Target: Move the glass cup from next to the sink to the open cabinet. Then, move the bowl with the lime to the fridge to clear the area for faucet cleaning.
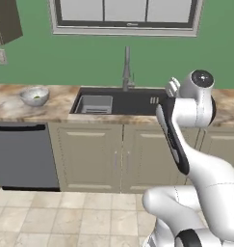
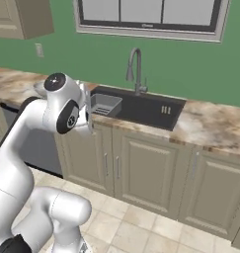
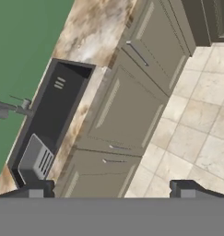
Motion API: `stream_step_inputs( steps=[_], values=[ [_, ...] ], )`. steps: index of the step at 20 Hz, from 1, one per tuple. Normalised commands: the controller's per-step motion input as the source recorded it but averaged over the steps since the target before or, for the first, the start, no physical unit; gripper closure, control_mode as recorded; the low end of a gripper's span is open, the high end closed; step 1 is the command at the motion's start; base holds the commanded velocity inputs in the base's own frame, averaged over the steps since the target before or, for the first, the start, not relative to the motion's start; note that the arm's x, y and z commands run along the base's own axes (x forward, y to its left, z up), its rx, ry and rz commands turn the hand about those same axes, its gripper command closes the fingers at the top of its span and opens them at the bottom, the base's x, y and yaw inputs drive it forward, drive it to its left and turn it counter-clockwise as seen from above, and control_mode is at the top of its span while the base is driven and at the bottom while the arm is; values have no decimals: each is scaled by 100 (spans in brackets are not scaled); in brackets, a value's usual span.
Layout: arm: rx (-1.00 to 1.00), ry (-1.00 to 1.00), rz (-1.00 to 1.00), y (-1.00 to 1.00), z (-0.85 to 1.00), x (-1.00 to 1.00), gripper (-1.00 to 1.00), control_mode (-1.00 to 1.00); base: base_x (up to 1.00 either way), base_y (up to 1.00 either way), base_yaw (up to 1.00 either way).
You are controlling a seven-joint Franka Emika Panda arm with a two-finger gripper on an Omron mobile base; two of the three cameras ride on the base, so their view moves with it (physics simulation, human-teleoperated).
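Jaws apart, empty, bowl (image 1: 34,95) well left

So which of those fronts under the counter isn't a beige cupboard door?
The flat dark grey dishwasher front at the far left, below the white-grey marbled bowl. It has one black bar handle across its top; the beige panelled cupboard doors have short upright handles.

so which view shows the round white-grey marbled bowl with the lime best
The left base view: the round white-grey marbled bowl sits in the open on the counter left of the dark grey sink, with a green speck inside, presumably the lime. In the right base view the white arm blocks that spot.
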Motion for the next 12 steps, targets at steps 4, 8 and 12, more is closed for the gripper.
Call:
stream_step_inputs(
  steps=[4, 8, 12],
  values=[
    [0, 0, 0, 0, 0, 0, -100, 100, 98, 100, 0],
    [0, 0, 0, 0, 0, 0, -100, 100, 100, 100, -2],
    [0, 0, 0, 0, 0, 0, -100, 100, 100, 48, 0]
  ],
)
